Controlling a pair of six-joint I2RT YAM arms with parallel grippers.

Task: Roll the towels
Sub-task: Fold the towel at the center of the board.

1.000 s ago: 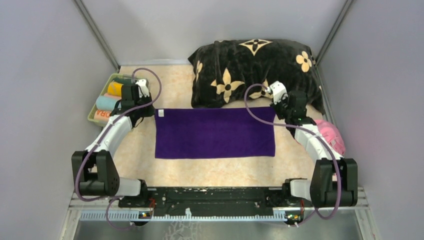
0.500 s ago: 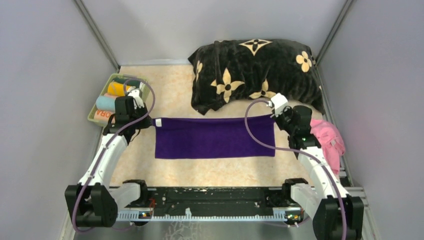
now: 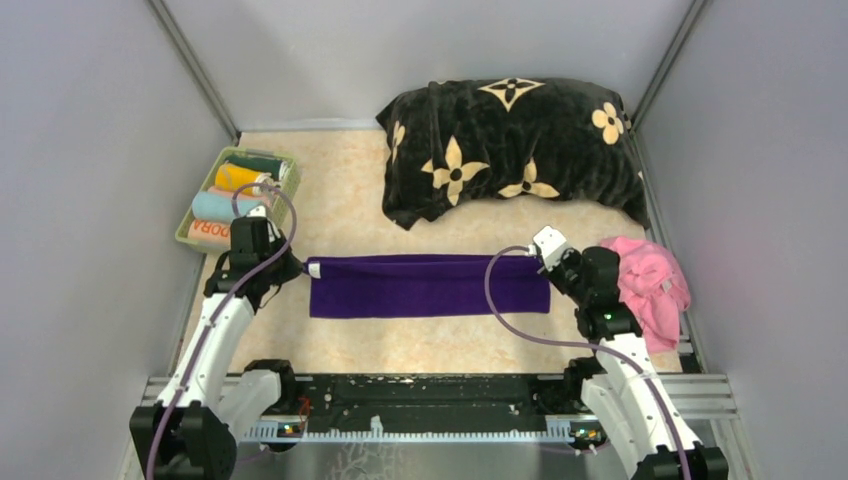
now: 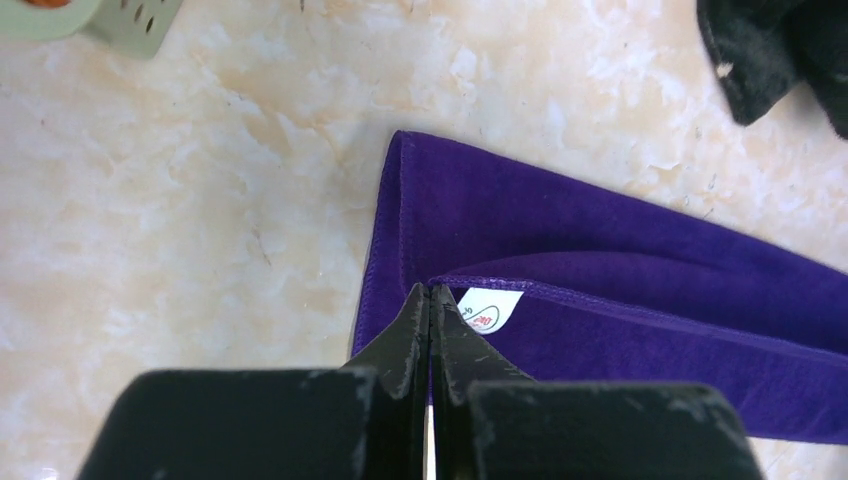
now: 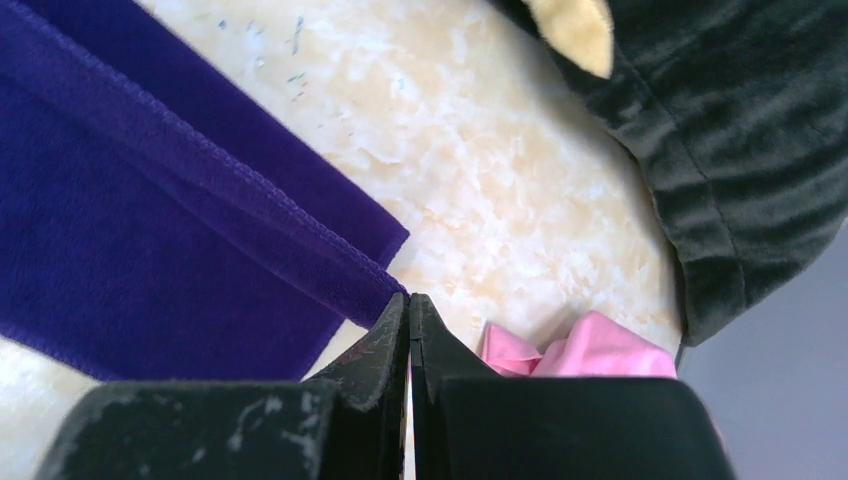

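My left gripper (image 4: pixel 430 292) has its fingers pinched together on the purple towel (image 4: pixel 620 310), at the folded-over corner beside the white label (image 4: pixel 488 308). How much cloth sits between the tips I can't see. The right gripper (image 5: pixel 408 298) is pinched the same way on the opposite corner's hem. The towel lies doubled across the middle of the table (image 3: pixel 350 190). A crumpled pink towel (image 3: pixel 655 285) at the right edge is partly covered from above. A black cushion (image 3: pixel 510 140) fills the far right corner. Rolled towels (image 3: pixel 215 207) sit in a basket (image 3: pixel 189 218) at the left edge.
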